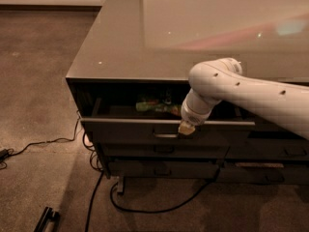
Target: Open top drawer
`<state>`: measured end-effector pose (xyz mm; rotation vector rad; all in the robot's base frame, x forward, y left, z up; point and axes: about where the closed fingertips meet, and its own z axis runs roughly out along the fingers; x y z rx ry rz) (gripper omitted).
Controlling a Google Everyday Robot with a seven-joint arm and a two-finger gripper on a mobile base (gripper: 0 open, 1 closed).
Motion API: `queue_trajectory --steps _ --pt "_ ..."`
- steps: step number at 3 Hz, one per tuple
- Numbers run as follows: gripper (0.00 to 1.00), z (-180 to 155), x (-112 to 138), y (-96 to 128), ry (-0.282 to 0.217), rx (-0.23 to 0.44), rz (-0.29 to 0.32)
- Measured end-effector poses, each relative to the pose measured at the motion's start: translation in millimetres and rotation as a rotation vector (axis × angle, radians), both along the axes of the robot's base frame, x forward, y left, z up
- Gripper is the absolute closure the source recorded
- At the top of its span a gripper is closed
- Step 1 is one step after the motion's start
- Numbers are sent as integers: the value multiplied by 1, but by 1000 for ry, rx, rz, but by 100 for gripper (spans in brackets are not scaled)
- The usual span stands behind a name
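The top drawer is a wide dark drawer under the counter top, and it stands pulled out toward me. Its small rectangular centre handle shows on the flat front. Inside, near the back, lies something green. My gripper hangs from the white arm, which comes in from the right. It sits at the top edge of the drawer front, just right of the handle.
Two slimmer drawers sit shut below the top one. Narrower drawers are in the right column. The glossy counter top overhangs them. Black cables trail over the floor under the cabinet, and a black object lies at the lower left.
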<state>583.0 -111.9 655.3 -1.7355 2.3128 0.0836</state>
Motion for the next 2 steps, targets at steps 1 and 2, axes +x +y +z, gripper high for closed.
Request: queue_trajectory --steps 1,2 --pt "88 20 -44 -14 -7 -15 -63" --pt "86 22 -57 -19 -7 -28 -68"
